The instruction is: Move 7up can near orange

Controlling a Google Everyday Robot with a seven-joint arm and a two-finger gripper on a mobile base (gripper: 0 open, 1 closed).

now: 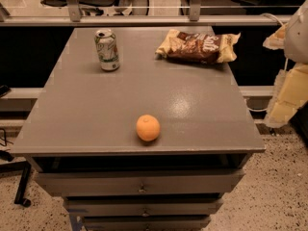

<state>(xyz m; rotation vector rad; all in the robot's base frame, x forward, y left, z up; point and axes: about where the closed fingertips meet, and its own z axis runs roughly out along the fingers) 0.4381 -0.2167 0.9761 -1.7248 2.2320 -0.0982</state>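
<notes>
**1. Tool status.** My gripper hangs at the right margin of the camera view, off the right side of the table and clear of its top. It carries neither of the task's things. It is released, fully open.

**2. Location of the workpiece.** The 7up can stands well apart from my gripper, across the table top toward the far left corner. The snack bag lies on the far side between the can and my gripper, nearer to the gripper. The orange sits close to the front edge, left of my gripper and lower in the view, well apart from the can.

**3. Orientation.** The can is upright, with its long axis vertical, base flat on the table and pull-tab end up. Its printed wall faces the camera. The body is round, so no side approach is preferred over another.

**4. Handling (judgement).**
- Expect a light, thin-walled aluminium body. I cannot tell whether it is full or empty.
- The wall is smooth and may slip, and a hard squeeze will probably dent it.
- Take hold across the body at about mid-height, keeping the axis vertical.
- A narrow, upright can tips easily if struck near the top, so approach level.
- The orange may roll if bumped. Set the can down just beside it, not against it.
</notes>
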